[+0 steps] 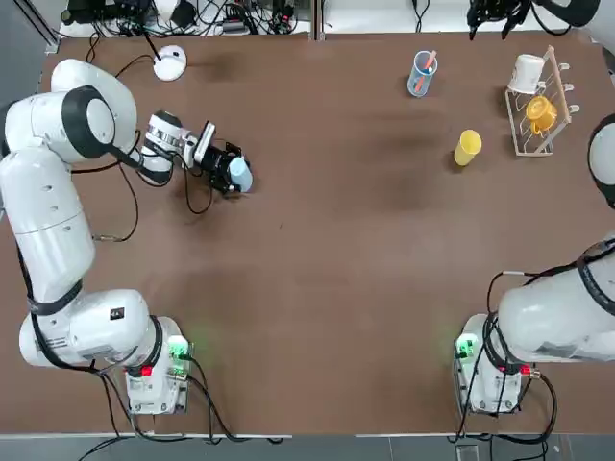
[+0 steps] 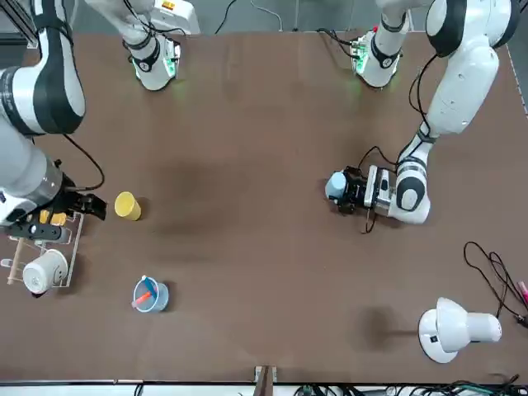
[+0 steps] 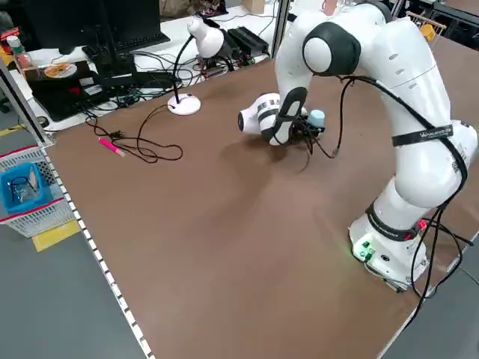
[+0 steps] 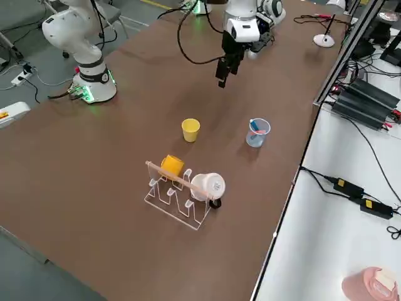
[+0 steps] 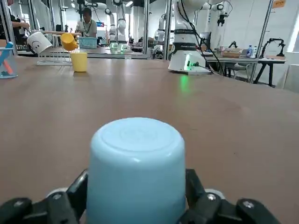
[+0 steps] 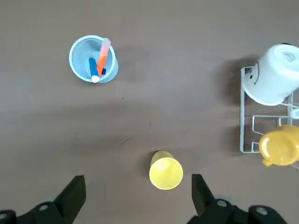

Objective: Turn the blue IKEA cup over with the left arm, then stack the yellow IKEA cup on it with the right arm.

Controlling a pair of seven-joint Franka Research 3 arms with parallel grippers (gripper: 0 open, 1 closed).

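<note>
The blue IKEA cup (image 1: 241,176) stands base up at the table's left, with its flat bottom (image 5: 135,135) facing upward. My left gripper (image 1: 229,172) lies level with the table and is closing on the cup, one finger on each side. The yellow IKEA cup (image 1: 468,147) stands upright, mouth up, at the far right. My right gripper (image 6: 138,198) hangs high over it and is open, with the yellow cup (image 6: 166,173) showing below between its fingers. From the right side, the right gripper (image 4: 223,75) is well above the table.
A see-through blue tumbler (image 1: 422,73) with an orange-pink and a blue stick stands at the far side. A wire rack (image 1: 539,123) at the far right holds a white cup (image 1: 528,73) and an orange cup (image 1: 540,113). A white lamp (image 1: 169,62) sits at the far left.
</note>
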